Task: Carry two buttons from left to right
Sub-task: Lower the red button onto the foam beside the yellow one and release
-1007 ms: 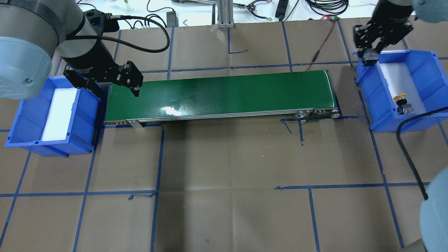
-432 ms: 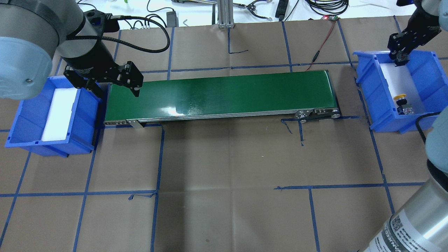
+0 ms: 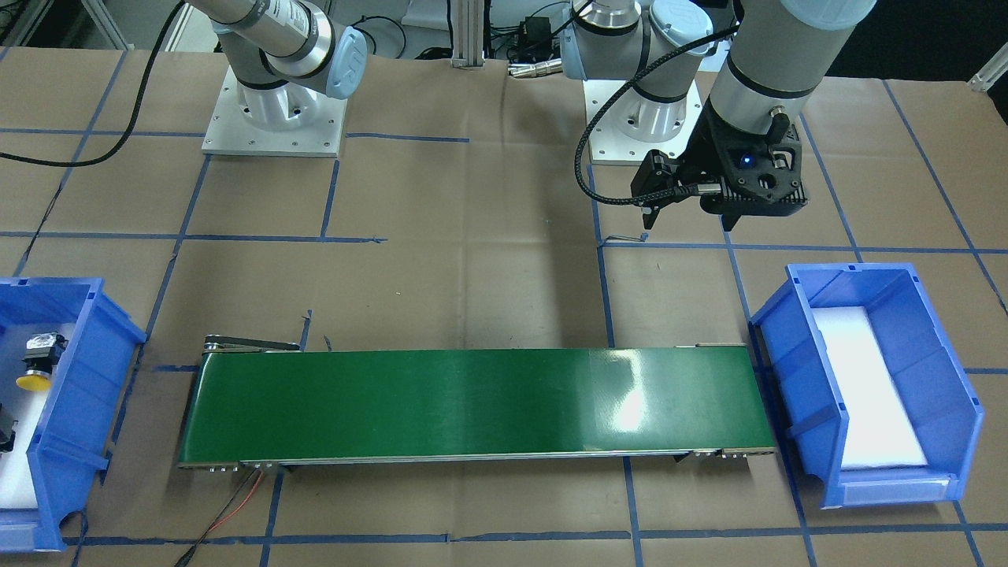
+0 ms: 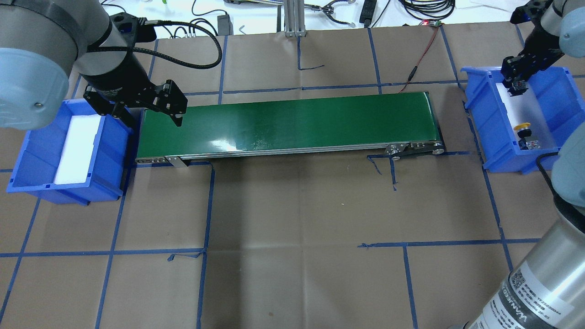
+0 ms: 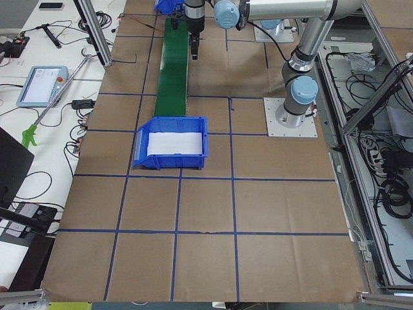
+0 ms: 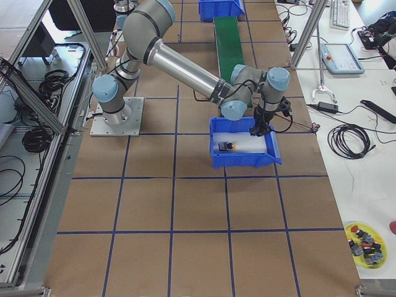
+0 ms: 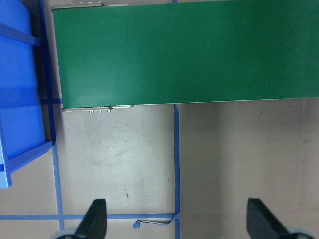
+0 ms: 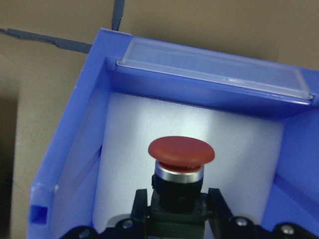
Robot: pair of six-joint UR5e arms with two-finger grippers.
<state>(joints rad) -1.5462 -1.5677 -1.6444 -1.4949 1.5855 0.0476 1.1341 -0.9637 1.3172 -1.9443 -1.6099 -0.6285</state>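
Right wrist-mounted: gripping the red button (image 8: pixel 181 152) by its black body between the closed-in fingers of the right tool (image 8: pixel 178 199), over the white liner at the right bin's (image 8: pixel 65 164) far end. Overhead exterior: showing the yellow button (image 4: pixel 522 126) lying on that liner toward the near end, apart from the red one. Also showing the left tool (image 4: pixel 153 119) hanging wide open and empty by the green belt's (image 4: pixel 283 123) left end.

My right claw (image 4: pixel 515 87) hangs over the far end of a bin (image 4: pixel 478 124) on the counter (image 4: pixel 292 219), a button (image 8: pixel 181 151) between its fingers. The other button (image 4: pixel 525 133) lies in that bin, behind the claw, nearer me. Ahead of my left claw (image 7: pixel 177 224) lies the belt (image 7: pixel 189 55), with a second bin (image 7: pixel 20 99) to its left.
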